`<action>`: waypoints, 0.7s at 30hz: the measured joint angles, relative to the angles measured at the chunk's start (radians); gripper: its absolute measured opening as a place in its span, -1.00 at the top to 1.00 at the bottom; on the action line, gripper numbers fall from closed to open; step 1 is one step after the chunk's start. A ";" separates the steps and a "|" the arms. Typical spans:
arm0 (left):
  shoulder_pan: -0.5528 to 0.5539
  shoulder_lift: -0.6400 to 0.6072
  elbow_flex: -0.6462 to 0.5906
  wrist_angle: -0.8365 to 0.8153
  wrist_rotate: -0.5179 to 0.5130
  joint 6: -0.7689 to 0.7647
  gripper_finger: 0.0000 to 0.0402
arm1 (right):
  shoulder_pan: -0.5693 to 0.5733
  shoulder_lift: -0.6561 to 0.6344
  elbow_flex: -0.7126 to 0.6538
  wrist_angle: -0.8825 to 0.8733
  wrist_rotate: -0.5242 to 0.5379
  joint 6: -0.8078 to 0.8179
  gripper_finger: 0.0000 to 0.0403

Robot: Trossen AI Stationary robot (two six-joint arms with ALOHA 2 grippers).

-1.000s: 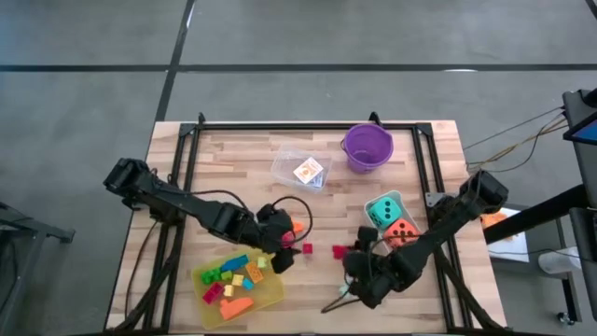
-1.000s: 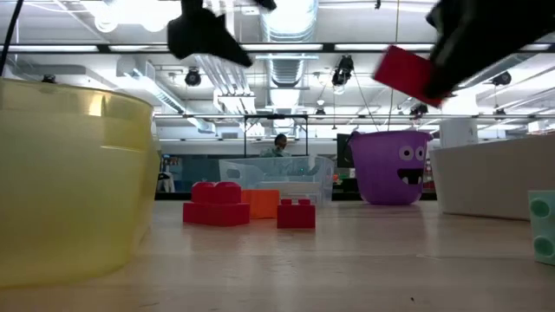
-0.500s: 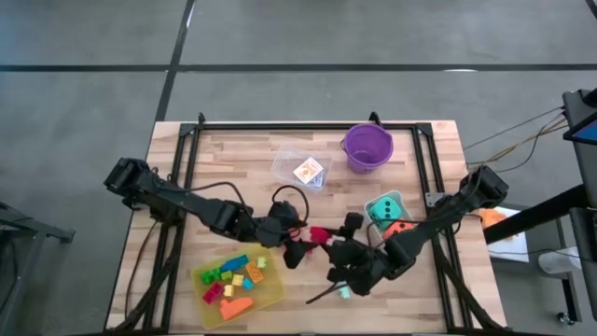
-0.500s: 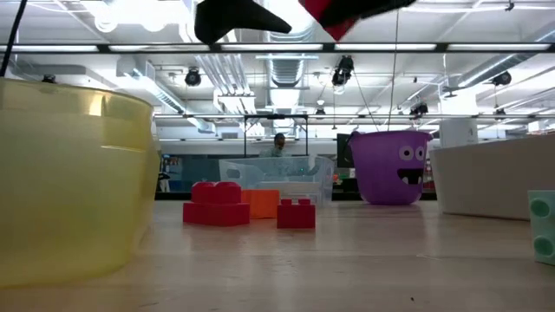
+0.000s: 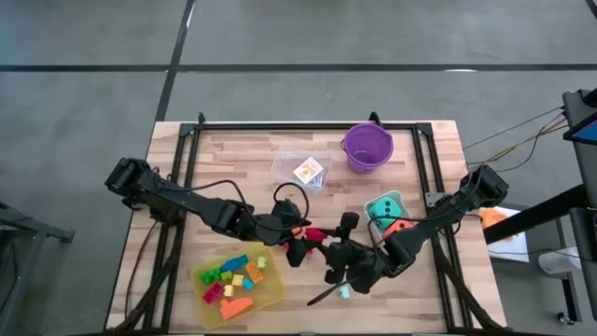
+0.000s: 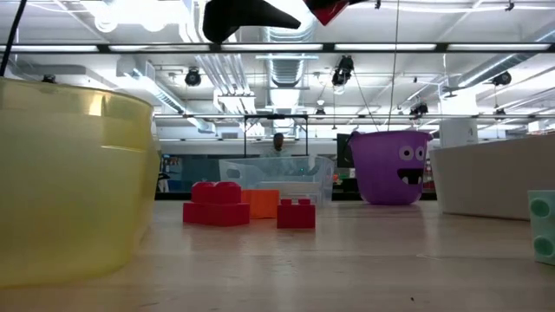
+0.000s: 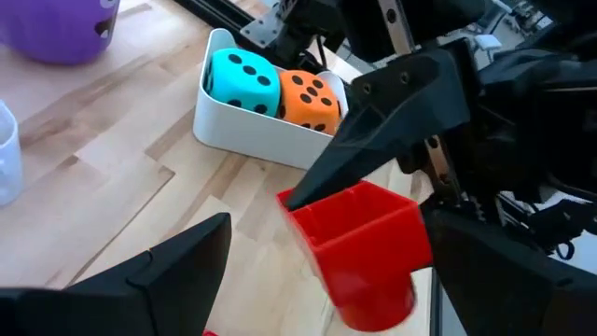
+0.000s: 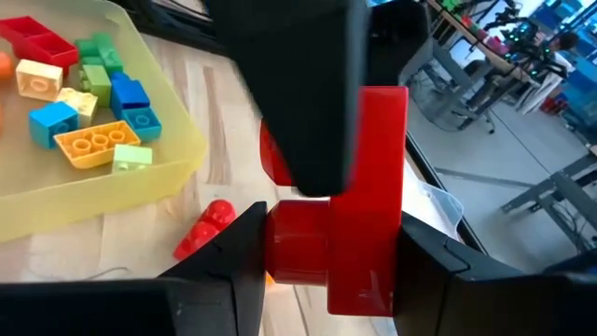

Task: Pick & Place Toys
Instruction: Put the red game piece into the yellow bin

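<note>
A: Brick status? Red brick (image 7: 359, 245) sits clamped between the right gripper (image 5: 325, 241) jaws, lifted clear of the counter (image 5: 233, 154).
B: Left gripper (image 5: 300, 247)?
A: Jaws apart, one on each side of the brick, not touching it. Teal die (image 7: 242, 82) and orange die (image 7: 311, 100) lie beyond, in the white bin (image 7: 244, 131).

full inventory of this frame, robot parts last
red brick: 1, red, held in the air over mid-table by the right gripper.
loose bricks: about 3, red and orange, on the table below the grippers.
yellow tray: 1, near left, holding mixed coloured bricks.
dice: 2, teal and orange, in a white bin, right side.
clear tub: 1, far centre, card pack inside.
purple bucket: 1, far right of centre.
left gripper: open, facing the held brick.
right gripper: shut on the red brick.
</note>
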 joint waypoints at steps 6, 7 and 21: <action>0.023 0.007 0.000 -0.002 0.000 -0.003 -0.77 | -0.004 0.000 0.000 0.001 -0.025 -0.001 0.23; 0.028 0.009 0.000 -0.002 0.000 -0.004 -0.76 | -0.004 0.000 0.000 0.001 -0.025 -0.003 0.23; 0.037 0.046 0.001 0.036 0.058 -0.020 0.11 | -0.018 0.000 -0.001 -0.006 -0.025 -0.034 0.23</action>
